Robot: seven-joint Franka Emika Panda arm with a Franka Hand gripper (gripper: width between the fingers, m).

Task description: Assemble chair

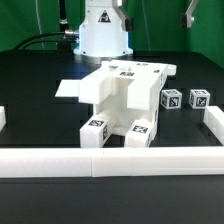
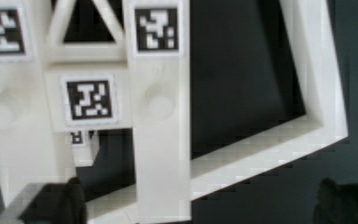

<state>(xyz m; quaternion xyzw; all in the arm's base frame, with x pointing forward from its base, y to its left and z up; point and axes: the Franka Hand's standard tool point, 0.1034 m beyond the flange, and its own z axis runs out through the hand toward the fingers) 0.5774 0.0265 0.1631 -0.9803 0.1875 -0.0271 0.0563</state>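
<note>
The chair (image 1: 125, 92) stands in the middle of the black table as a partly joined blocky white assembly with tagged legs pointing toward the front rail. Two small loose tagged blocks (image 1: 171, 100) (image 1: 199, 99) lie at the exterior view's right of it. In the wrist view the chair's tagged legs (image 2: 92, 97) fill the picture from above. My gripper (image 2: 197, 206) is open, with its dark fingertips (image 2: 51, 205) wide apart and nothing between them. It hangs above the chair without touching it. The gripper shows at the top of the exterior view.
White border rails run along the front (image 1: 110, 160), the exterior view's right (image 1: 213, 125) and left (image 1: 3, 118); a rail corner shows in the wrist view (image 2: 274, 148). A thin flat white sheet (image 1: 68, 90) lies beside the chair. The robot base (image 1: 103, 35) stands behind.
</note>
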